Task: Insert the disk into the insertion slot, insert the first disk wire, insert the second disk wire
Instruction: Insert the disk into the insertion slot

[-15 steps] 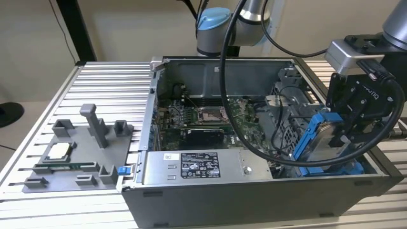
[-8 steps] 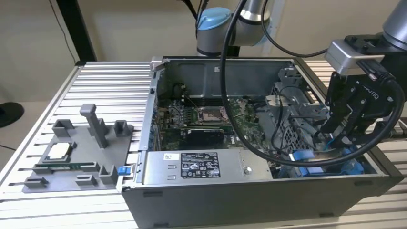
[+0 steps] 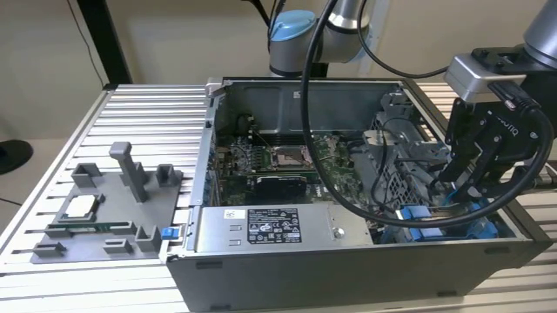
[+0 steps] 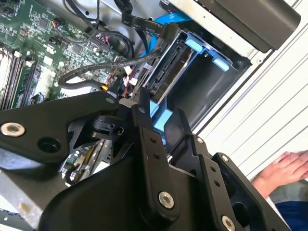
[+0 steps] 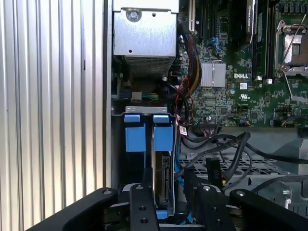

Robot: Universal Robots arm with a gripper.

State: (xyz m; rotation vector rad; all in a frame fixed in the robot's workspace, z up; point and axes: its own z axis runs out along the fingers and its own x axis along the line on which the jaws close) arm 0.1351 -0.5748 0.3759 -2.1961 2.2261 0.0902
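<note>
We see the black two-fingered gripper (image 3: 462,195) reaching down into the open grey metal desktop computer case (image 3: 348,274), at the case's near corner on the exterior view's right. Its fingers (image 4: 143,118) are closed on the disk (image 5: 163,169), a flat silver-grey hard drive clipped in a bright blue plastic frame, and they press that frame from both sides.

The disk stands on edge inside the insertion slot (image 4: 208,91), a narrow bay of grey metal with blue plastic guides built against the case's side wall. The disk's black connector edge is exposed and faces the gripper. A second blue plastic frame (image 5: 134,133) sits in the bay just beside the disk, on the side nearer the case wall.

Loose black cables (image 5: 219,144) lie inside the case next to the bay, between it and the green motherboard (image 3: 278,166) on the case floor. The grey power-supply box with a white sticker (image 3: 261,228) sits along the case's near wall.

Outside the case, a person's hand (image 4: 285,168) rests on the ribbed aluminium table (image 3: 148,111). A grey plastic fixture plate (image 3: 96,222) lies on the table on the exterior view's left of the case.
</note>
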